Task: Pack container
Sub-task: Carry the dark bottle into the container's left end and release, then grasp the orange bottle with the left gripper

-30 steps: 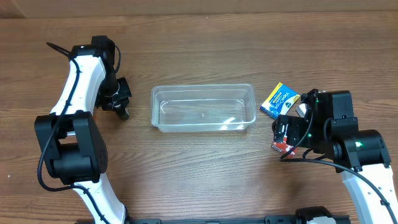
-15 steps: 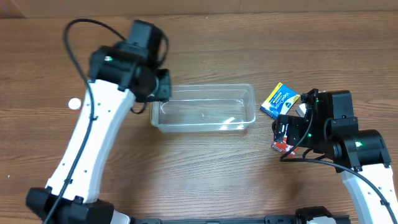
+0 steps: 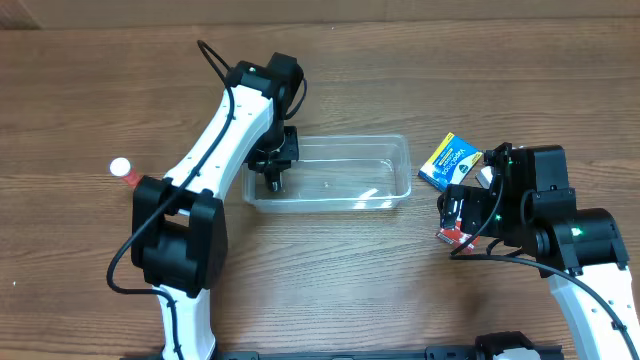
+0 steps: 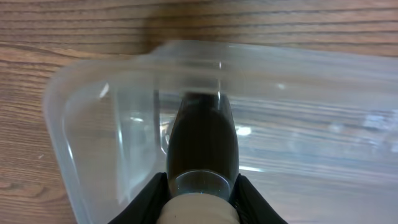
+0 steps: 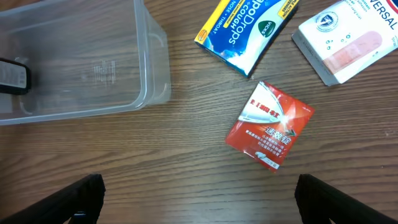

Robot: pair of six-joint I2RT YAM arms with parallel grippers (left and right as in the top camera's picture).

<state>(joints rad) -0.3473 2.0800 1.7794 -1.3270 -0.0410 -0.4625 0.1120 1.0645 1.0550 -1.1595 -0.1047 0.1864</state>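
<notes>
- Lying mid-table, long sides running left to right: container, bare wood along every rim edge, most room in front.
- Clamped on a dark bottle: left gripper, over the container's left end.
- Spread wide, holding nothing: right gripper, well apart from the container, near a red packet.

Clear plastic container, rectangular with rounded corners and a rim, upright and open-topped on the wooden table, long side running left to right, dark bottle held by my left gripper inside its left end
</notes>
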